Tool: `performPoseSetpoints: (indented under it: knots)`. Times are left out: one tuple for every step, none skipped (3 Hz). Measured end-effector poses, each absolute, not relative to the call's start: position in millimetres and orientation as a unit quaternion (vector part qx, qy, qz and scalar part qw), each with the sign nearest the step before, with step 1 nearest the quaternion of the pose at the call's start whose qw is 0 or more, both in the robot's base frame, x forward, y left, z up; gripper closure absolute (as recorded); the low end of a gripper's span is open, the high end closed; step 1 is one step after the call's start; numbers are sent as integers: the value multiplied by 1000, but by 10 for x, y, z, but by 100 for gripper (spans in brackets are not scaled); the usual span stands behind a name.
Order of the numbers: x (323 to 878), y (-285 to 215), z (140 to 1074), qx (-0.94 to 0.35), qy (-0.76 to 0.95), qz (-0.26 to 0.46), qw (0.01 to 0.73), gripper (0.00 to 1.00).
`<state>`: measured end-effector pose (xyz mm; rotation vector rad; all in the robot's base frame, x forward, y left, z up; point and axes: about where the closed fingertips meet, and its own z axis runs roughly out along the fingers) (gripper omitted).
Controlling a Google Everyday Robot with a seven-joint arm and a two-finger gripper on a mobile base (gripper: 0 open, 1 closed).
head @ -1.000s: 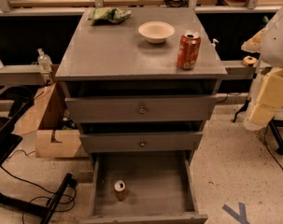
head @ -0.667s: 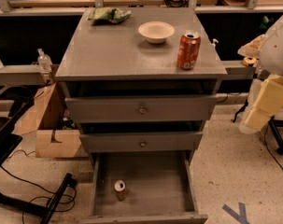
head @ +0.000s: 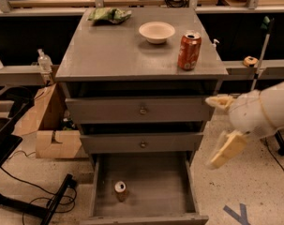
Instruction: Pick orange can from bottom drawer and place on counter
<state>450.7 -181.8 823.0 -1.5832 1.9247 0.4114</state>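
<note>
The orange can [head: 120, 190] stands upright on the floor of the open bottom drawer [head: 153, 179], near its front left. The counter [head: 118, 50] is the grey top of the drawer cabinet. My gripper [head: 224, 125] hangs in the air to the right of the cabinet, level with the two upper drawers. Its two pale fingers [head: 228, 149] are spread apart and hold nothing. It is well above and to the right of the can.
On the counter stand a brighter red-orange can [head: 189, 50], a white bowl [head: 156, 32] and a green bag [head: 109, 15]. Two shut knobbed drawers [head: 142, 110] sit above the open one. A cardboard box [head: 50, 128] and black cables lie left of the cabinet.
My arm and gripper have moved left and down, from the right edge of the view to just beside the cabinet's right side. The can and drawers have not moved.
</note>
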Motion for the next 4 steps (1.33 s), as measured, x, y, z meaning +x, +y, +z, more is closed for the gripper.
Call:
performPoseSetpoints:
  knots:
    - [4609, -1533, 7728, -550, 689, 238, 407, 0]
    - [4533, -1321, 7474, -517, 640, 300, 483, 0]
    - [4522, -1269, 7378, -518, 619, 311, 502, 0]
    - [4522, -1269, 7383, -518, 620, 310, 501, 0]
